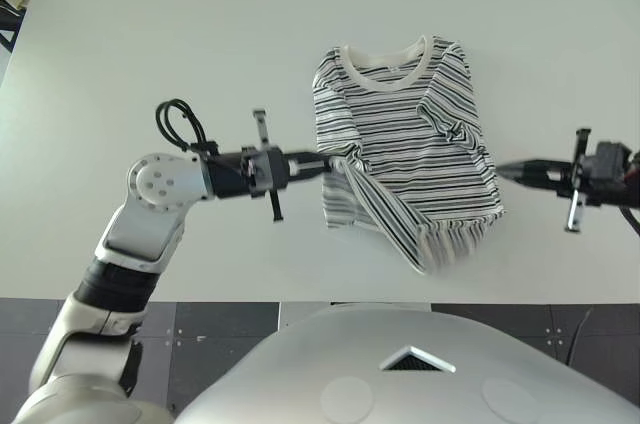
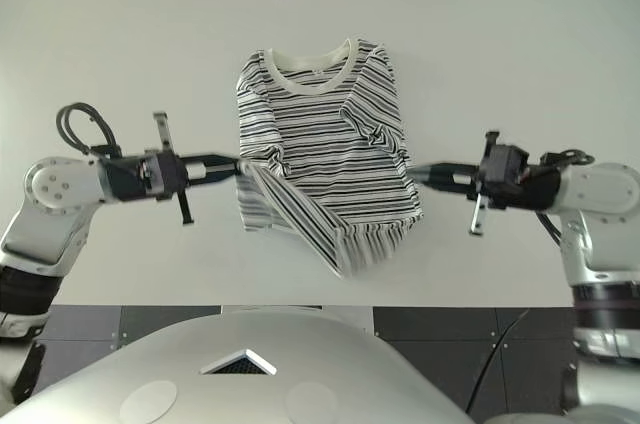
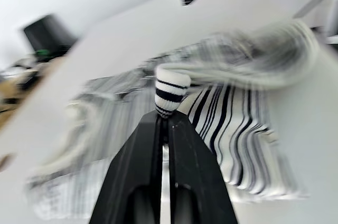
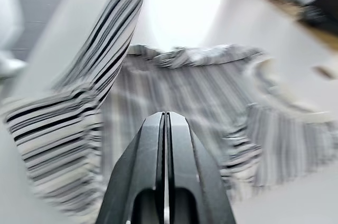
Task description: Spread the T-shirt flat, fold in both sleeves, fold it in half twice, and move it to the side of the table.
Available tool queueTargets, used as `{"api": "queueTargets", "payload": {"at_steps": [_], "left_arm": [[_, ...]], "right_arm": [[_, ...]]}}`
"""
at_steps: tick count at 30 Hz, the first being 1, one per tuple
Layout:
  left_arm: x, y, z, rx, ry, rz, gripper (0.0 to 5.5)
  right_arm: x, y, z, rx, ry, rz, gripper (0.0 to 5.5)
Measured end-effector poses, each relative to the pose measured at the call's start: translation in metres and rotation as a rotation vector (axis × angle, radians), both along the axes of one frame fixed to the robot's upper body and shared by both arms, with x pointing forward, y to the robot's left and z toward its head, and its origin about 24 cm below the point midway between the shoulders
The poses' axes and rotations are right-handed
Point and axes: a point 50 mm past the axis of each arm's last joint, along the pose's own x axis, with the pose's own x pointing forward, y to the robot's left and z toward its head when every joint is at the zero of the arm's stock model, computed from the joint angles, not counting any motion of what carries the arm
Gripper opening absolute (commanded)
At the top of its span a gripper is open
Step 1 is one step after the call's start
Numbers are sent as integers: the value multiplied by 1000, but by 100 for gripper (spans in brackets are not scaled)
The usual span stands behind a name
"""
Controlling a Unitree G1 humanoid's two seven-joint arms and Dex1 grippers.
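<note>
T-shirt point(image 1: 405, 134) lies collar-far between both arms; left gripper point(image 1: 326, 165) pinches its left edge, right gripper point(image 2: 414, 174) closed, seemingly empty, at its right edge.

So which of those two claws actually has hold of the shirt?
The left gripper: its closed fingers pinch a bit of the striped hem of the shirt. The right gripper is shut on nothing, at the shirt's edge.

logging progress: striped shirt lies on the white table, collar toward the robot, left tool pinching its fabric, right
No: the T-shirt has its collar on the far side from the robot, as the left eye view shows. The rest holds: it lies on the white table, left tool pinching its fabric.
</note>
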Motion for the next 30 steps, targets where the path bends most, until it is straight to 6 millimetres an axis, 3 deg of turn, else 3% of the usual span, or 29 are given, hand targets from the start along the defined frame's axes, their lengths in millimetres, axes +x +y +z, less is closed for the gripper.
{"api": "queueTargets", "payload": {"at_steps": [6, 8, 11, 18, 22, 30], "left_arm": [[40, 8, 2, -61, -117, 217, 12], [46, 7, 0, -77, -128, 238, 12], [47, 7, -4, -74, -137, 240, 12], [47, 6, -8, -68, -144, 240, 10], [47, 6, -8, -55, -150, 237, 10], [47, 5, -9, -49, -155, 235, 10]], "right_arm": [[45, 2, -3, -54, -175, -205, 10], [51, 3, -7, -68, -195, -221, 10], [48, 4, -15, -65, -158, -203, 10], [15, 23, -44, -58, 91, -28, 130], [5, 36, -51, -43, 177, -13, 130], [-8, 61, -46, 4, 304, -27, 130]]}}
